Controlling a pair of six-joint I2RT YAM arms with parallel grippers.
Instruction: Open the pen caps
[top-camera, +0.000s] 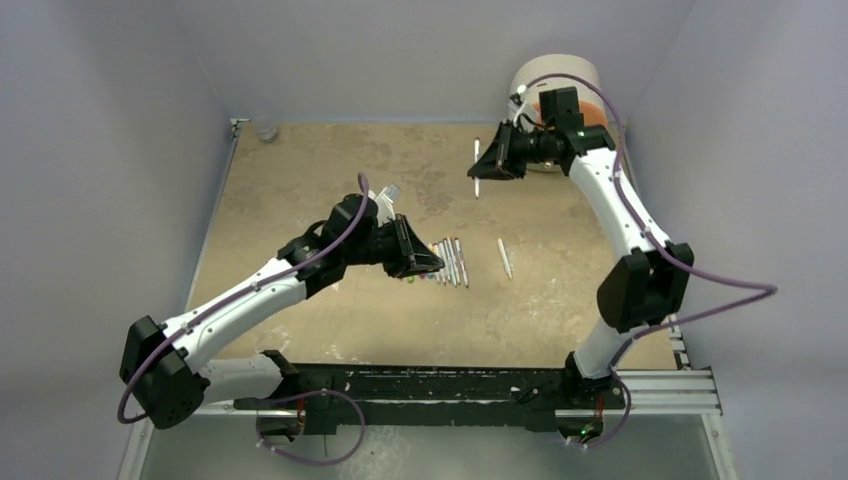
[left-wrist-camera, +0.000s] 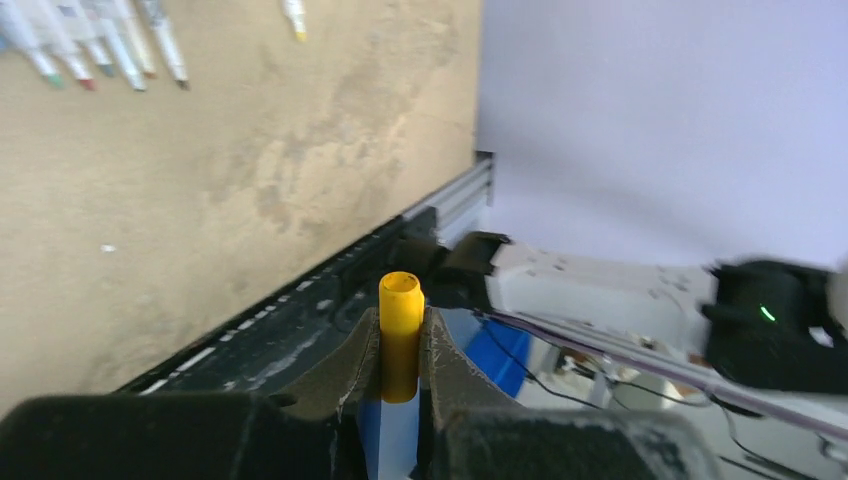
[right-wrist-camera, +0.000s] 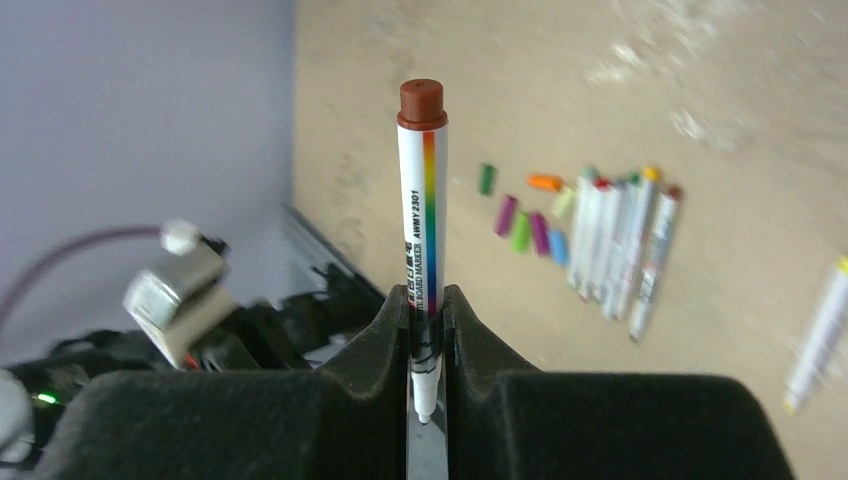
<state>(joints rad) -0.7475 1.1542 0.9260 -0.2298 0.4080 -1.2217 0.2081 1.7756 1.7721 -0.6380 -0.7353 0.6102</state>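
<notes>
My left gripper is shut on a yellow pen cap, whose open end points away from the wrist. In the top view it hovers at the left end of a row of white pens. My right gripper is shut on a white pen with a rainbow stripe and a brown end; its bare tip shows between the jaws. In the top view it holds that pen above the far middle of the table. Several loose caps lie beside the row of pens.
One more pen lies alone to the right of the row. The round cream-and-orange drawer unit stands at the back right behind my right wrist. A black rail runs along the near edge. Pale walls enclose the table.
</notes>
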